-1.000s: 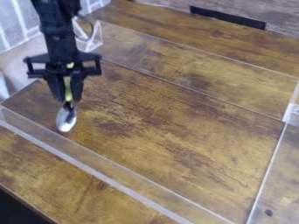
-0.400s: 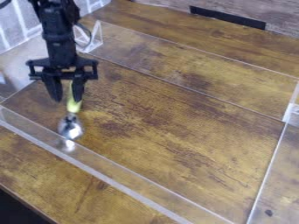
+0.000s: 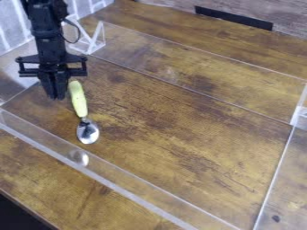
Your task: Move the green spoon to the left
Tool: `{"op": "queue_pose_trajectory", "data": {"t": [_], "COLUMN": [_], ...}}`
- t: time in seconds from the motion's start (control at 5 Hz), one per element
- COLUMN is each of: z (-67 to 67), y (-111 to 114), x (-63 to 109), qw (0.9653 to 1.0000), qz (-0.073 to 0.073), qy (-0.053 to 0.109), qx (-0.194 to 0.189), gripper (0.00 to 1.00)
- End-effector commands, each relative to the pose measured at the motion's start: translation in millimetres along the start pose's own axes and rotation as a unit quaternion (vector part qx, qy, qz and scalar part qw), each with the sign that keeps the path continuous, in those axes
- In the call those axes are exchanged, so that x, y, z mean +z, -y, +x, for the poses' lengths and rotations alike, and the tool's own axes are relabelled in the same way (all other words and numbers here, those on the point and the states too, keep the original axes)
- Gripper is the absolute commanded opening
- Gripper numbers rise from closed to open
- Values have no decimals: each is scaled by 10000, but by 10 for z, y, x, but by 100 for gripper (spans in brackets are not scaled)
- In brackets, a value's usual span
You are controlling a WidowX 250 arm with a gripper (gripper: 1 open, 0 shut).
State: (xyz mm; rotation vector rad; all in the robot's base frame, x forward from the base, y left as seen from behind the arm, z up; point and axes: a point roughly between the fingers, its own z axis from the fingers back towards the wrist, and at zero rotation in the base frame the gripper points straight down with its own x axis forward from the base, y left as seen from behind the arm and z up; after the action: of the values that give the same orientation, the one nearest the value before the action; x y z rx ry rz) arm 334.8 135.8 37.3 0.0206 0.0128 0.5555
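Broadly, biggest thing first.

Table: a worn brown wooden plank tabletop (image 3: 204,99) fills the view, with pale seams running diagonally across it.

Barrier: a clear plastic low-walled tray or edging (image 3: 132,193) frames the work area; its near rim runs from the left edge down towards the bottom, probably there to keep objects from sliding off.

Arm: a black robot arm (image 3: 46,22) comes down from the top left corner, pointing straight down at the table.

Pincer: the black gripper (image 3: 54,90) sits at the far left, low over the wood, its jaws drawn together with no gap visible between them. It appears to hold nothing; the spoon's handle end lies just beside it, to its right.

Spoon: the small spoon with a straight yellow-green plastic handle and shiny silver metal bowl (image 3: 81,108) lies flat on the wood at the left of the scene, handle tip far, bowl nearer and slightly right. My reading is that it has been set down here on the left side, so the move looks essentially done.

Hard to see: whether a fingertip touches the handle tip cannot be told. A pale wire-like object (image 3: 93,36) behind the arm is partly hidden. Dark and white items at the far and right edges are cut off.
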Motion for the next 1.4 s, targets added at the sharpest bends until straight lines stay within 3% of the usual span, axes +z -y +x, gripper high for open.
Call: {"op": "queue_pose_trajectory", "data": {"t": [0.0,0.4,0.8,1.0,1.2], "z": [138,407,514,512,515], "y": [21,-176,-156,-199,-241], "x": [100,104,107,103,99], "qw": [9997,9982,9964,9904,9814], "qz": [22,124,140,111,84], "qy": [261,202,79,20,-46], "qx": [-20,-557,-831,-1379,-1917], "gripper": [0,0,0,0,0]}}
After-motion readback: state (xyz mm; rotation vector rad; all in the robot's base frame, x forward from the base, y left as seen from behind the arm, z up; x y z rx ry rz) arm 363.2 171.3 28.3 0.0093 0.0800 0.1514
